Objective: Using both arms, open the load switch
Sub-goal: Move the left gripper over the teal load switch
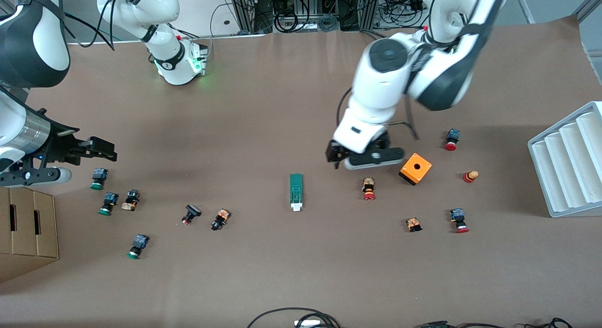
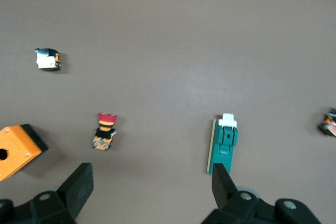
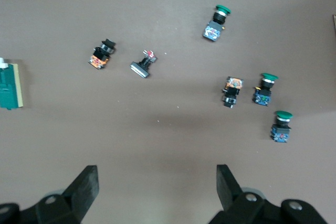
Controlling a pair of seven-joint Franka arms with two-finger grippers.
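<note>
On the table (image 1: 263, 107), load switch (image 1: 296, 191) lies flat.

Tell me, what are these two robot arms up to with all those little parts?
Nothing is held yet. The green load switch lies alone mid-table. The left hand hangs open above the table, between the switch and an orange cube. The right hand waits open at its own end, over some green-capped buttons.

Bare brown table (image 1: 263, 130) all round narrow dark-green load switch (image 1: 296, 191), nearest clutter a red-capped push button (image 1: 368, 188) and orange cube with a hole (image 1: 415, 168) toward left arm's end, black-and-orange button (image 1: 220, 219) toward right arm's end
</note>
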